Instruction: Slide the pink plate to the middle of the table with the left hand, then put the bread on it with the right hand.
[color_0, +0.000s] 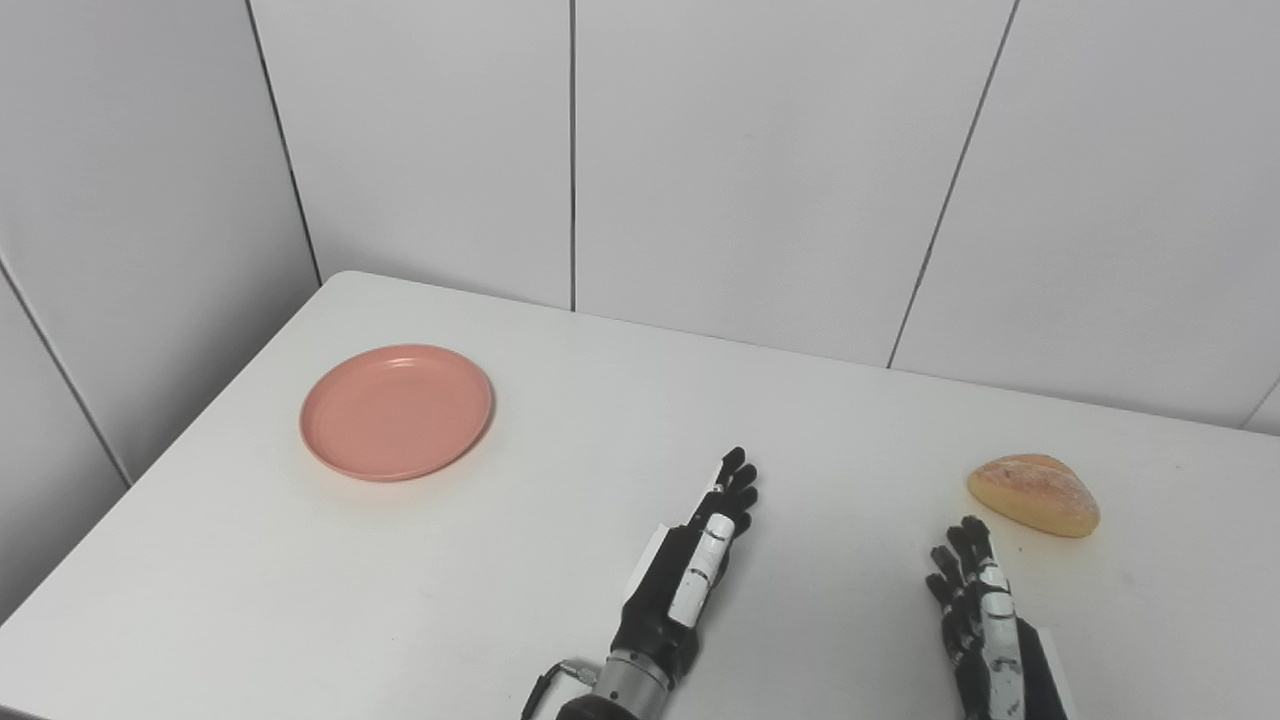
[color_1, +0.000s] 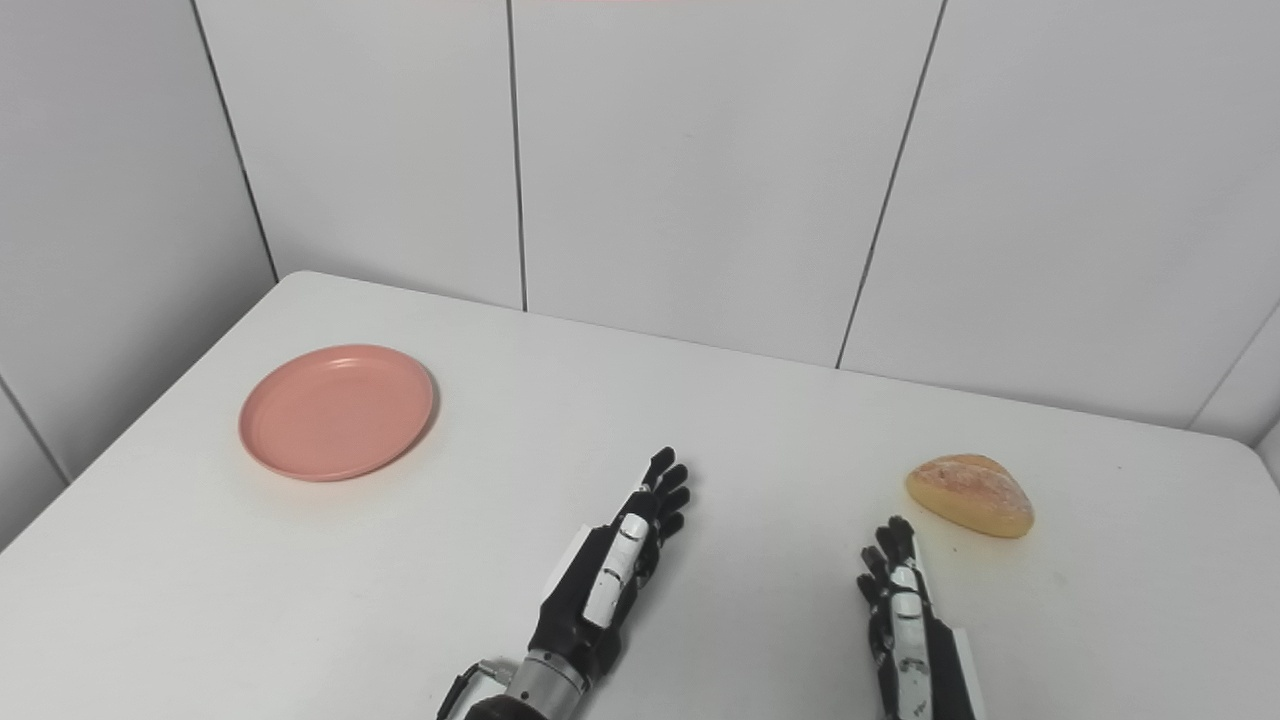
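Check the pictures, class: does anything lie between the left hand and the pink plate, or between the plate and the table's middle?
Nothing visible does. Only bare white table separates the left hand from the pink plate, and the plate's way to the middle looks free too.

Both views look down from head height over the near edge of the white table (color_0: 560, 420) toward the panelled wall (color_0: 760, 150), which fills the upper half of each frame. They sit side by side at the same moderate range, and the right eye view shows everything shifted leftward: the plate (color_1: 337, 411) lies nearer the left edge and the bread (color_1: 969, 508) nearer the centre. Both share almost the whole tabletop, with each arm entering at the bottom edge.
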